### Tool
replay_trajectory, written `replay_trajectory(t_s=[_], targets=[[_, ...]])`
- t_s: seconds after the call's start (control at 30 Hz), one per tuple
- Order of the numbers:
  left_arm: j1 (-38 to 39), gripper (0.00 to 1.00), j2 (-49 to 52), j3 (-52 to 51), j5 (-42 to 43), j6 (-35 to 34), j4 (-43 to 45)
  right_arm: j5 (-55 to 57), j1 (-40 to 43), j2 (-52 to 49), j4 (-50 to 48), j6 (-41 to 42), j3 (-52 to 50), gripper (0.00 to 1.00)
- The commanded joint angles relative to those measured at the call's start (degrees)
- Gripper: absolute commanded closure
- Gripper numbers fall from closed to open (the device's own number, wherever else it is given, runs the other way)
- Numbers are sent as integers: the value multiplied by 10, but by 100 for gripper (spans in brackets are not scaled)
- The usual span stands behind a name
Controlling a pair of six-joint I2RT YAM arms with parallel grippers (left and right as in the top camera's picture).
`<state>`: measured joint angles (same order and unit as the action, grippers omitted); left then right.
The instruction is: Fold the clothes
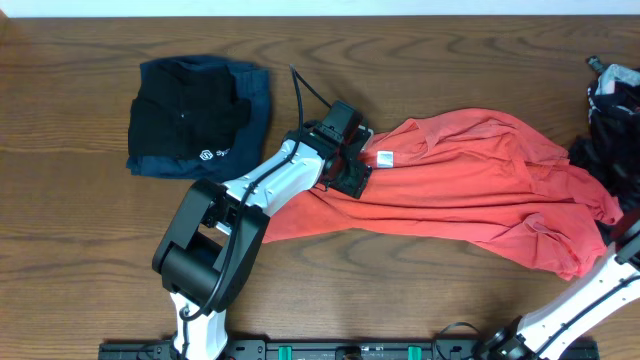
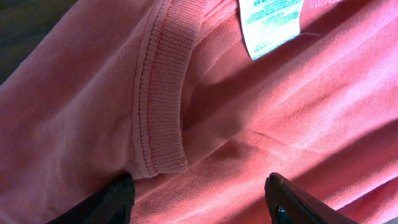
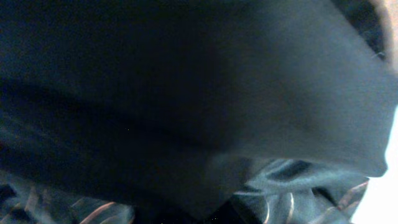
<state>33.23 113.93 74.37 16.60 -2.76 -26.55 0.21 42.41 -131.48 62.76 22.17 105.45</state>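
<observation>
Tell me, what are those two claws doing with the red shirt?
Left gripper open over coral T-shirt's collar. Right gripper shut, hidden near dark clothes pile. T-shirt crumpled, unfolded. Pile crowds its right edge.

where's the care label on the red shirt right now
Overhead, the white label sits at the collar of the coral-red T-shirt, mid-table, just right of the left pincer.

Left claw [image 2: 199, 190] spread wide, left arm [image 1: 270, 185] stretched forward, right claw closed
</observation>
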Motion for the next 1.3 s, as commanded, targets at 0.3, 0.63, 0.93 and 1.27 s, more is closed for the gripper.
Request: replay_trajectory(t_s=[0.3, 0.63, 0.93, 1.27], targets=[[2, 31, 8, -1, 7, 8, 1, -37, 122, -4, 107, -22, 397, 99], [2, 31, 8, -1, 7, 8, 2, -84, 92, -4, 186, -30, 371, 50], [2, 31, 8, -1, 7, 8, 1, -59, 13, -4, 85, -46, 137, 32], [2, 31, 8, -1, 7, 8, 2, 14, 37, -4, -36, -67, -17, 41]])
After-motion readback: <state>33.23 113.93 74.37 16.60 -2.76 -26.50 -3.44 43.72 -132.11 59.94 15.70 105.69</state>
